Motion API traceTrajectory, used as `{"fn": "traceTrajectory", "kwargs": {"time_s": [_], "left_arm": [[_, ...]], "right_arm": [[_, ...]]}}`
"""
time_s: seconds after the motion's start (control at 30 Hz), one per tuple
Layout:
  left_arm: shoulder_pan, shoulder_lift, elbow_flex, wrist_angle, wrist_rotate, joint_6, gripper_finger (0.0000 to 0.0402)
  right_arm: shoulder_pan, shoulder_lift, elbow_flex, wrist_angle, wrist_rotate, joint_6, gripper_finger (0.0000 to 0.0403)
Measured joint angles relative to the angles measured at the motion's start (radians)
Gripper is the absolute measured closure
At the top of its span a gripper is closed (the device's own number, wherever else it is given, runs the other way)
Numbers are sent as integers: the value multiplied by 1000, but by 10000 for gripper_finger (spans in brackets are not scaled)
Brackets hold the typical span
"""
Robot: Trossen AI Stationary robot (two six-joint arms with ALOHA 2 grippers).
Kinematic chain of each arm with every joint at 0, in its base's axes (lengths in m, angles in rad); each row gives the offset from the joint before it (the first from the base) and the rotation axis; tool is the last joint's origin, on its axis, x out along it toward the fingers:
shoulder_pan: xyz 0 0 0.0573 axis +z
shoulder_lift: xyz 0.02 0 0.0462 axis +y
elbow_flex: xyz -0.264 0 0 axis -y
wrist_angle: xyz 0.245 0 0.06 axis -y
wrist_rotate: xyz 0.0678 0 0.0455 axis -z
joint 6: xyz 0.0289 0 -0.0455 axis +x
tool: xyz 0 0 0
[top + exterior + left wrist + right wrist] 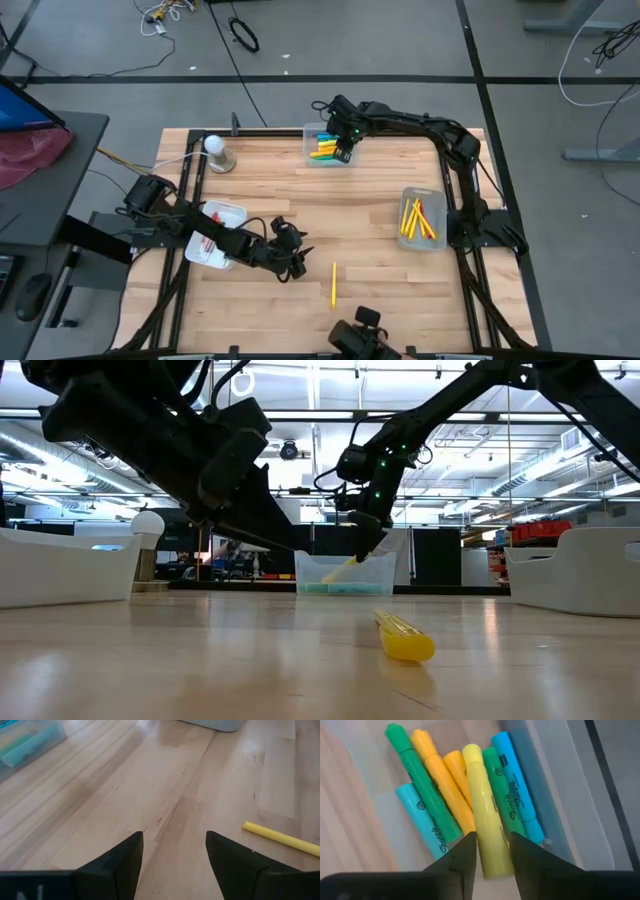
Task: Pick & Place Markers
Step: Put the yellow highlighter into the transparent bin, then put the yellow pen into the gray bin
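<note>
Right gripper (492, 852) over the clear bin (310, 130) at the far table edge

Its fingers flank a chunky yellow highlighter (485, 815), grip uncertain; left gripper (174, 851) hangs half open over bare wood, slim yellow marker (333, 283) lying near.

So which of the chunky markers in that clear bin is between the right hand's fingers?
The chunky yellow plastic marker, tilted up above the green, orange and blue ones; the right hand straddles its end.

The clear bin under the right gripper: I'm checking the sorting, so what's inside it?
Chunky markers: green, orange, blue, plus a yellow one between the right gripper fingers. The bin floor beneath them is mostly covered.
</note>
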Motion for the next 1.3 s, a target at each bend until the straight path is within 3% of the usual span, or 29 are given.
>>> {"fn": "traceTrajectory", "kwargs": {"time_s": [0.2, 0.6, 1.0, 1.3], "left_arm": [[0, 0, 0, 0, 0, 0, 179], [0, 1, 0, 0, 0, -10, 179], [0, 1, 0, 3, 0, -27, 179], [0, 1, 0, 5, 0, -26, 179]], "right_arm": [[0, -4, 0, -3, 42, 0, 283], [13, -116, 0, -12, 47, 19, 316], [14, -91, -7, 35, -15, -34, 271], [14, -88, -7, 55, 47, -36, 260]]}}
